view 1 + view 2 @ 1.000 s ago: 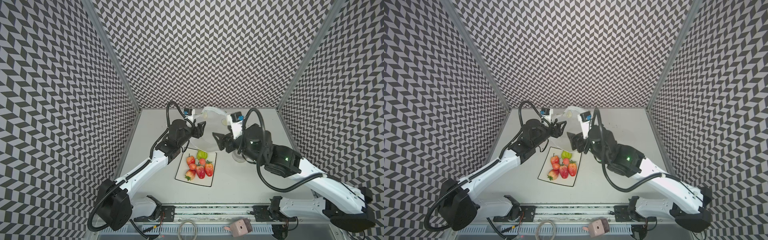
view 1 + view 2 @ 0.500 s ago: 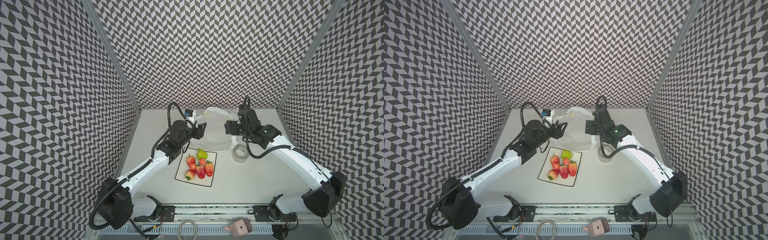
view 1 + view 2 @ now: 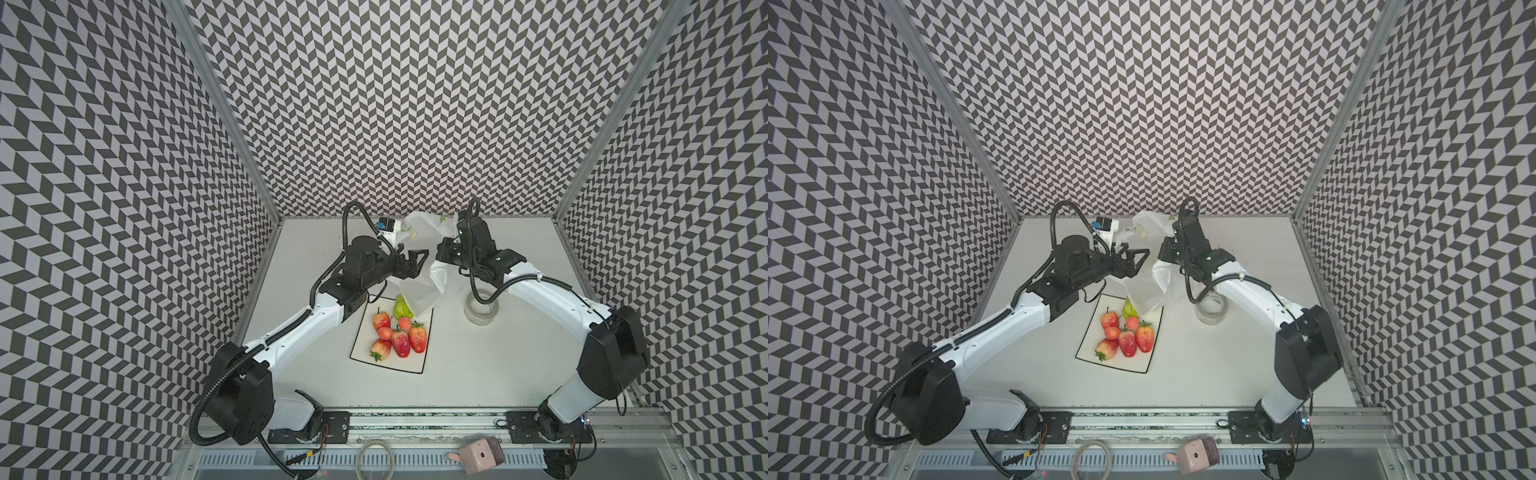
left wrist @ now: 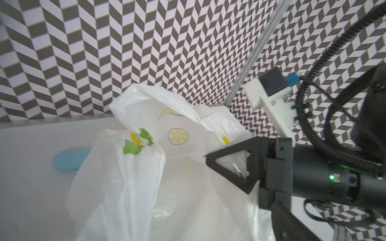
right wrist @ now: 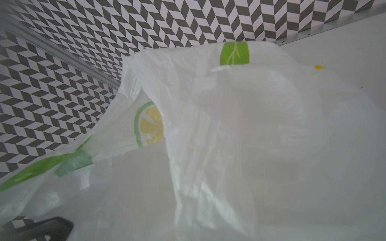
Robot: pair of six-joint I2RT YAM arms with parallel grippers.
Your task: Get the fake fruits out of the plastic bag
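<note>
1. Seven fake fruits (image 3: 400, 341) are recorded on the white plate (image 3: 409, 368), all outside the plastic bag (image 3: 417, 291). The pear (image 3: 401, 309) is partly covered by the bag's lower edge.
2. The right gripper (image 3: 441, 252) is closed and pinched on a bunched fold of the bag, which hangs from it down to the plate's far edge.
3. The left gripper (image 3: 415, 262) is seen with jaws apart, just beside the bag, and nothing is gripped.
4. A tape roll (image 3: 482, 309) is noted near the bag.
</note>
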